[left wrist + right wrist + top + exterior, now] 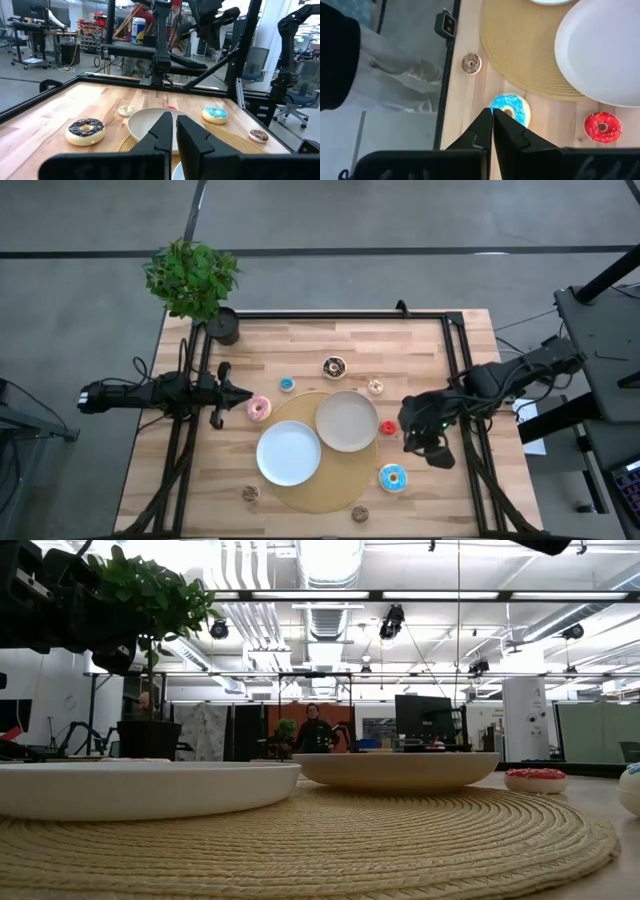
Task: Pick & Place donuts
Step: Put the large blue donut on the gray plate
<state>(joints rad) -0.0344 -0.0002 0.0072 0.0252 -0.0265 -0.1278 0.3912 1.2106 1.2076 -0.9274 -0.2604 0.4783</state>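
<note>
Wood planks make up your table [300, 350], with a potted plant [193, 280] at its far left corner and a round woven mat [322, 492] in the middle carrying a white plate [288, 453] and a beige plate [346, 420]. Your left arm reaches in level from the left edge, left gripper [243, 392] pressed together beside the pink donut [259, 408]. Your right arm bends in from the right edge, right gripper [492, 114] also pressed together, empty, above the blue sprinkled donut [392, 477]. Near it lies the red donut [388, 427]; the chocolate donut [334, 366] sits farther back.
</note>
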